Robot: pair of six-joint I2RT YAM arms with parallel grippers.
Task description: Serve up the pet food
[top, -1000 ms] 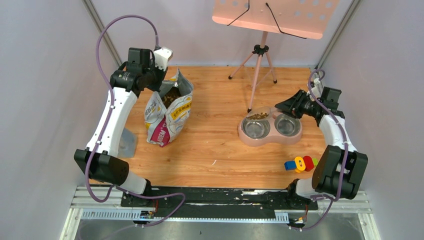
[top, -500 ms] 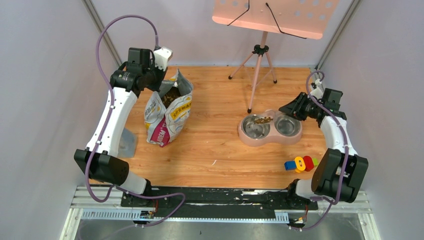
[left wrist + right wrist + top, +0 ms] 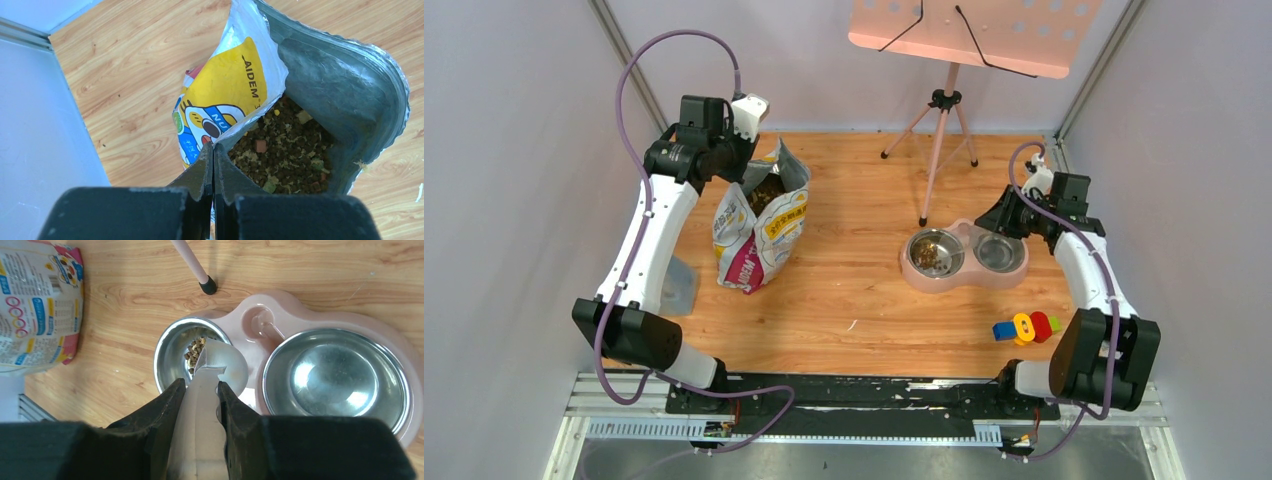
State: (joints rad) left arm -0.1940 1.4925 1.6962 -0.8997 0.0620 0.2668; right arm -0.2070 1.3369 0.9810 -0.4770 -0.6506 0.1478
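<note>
- My left hand (image 3: 213, 146) is closed, its 2 fingers pressed flat together. The tips meet the rim of the bag (image 3: 225, 95) at its front panel. Whether the rim is pinched between them I cannot tell.
- The bag stands upright on the table (image 3: 854, 300), far left, with its mouth gaping. Pet food (image 3: 285, 150) fills the inside: brown pellets mixed with a few red, green and pale bits.
- My right hand (image 3: 200, 387) grips the handle of a clear scoop (image 3: 225, 365), 1 finger on each side of it.
- The scoop is tipped forward, its cup over the near edge of a steel bowl (image 3: 167, 342), the 1 of 2 that lies nearer the bag.
- More pet food (image 3: 196, 350) lies in that bowl, just past the lip of the scoop. From above it shows as a brown patch (image 3: 936, 248) across the bowl's bottom.
- The 2nd bowl (image 3: 335, 375) shows bare, shiny steel.
- Both bowls sit in 1 pink feeder (image 3: 320, 317), right of the table's middle.
- A leg of the pink stand (image 3: 936, 150) ends in a black foot (image 3: 208, 287) on the table just beyond the feeder.
- A toy (image 3: 1024, 327) in blue, yellow, red and green lies nearer my base than the feeder, apart from it.
</note>
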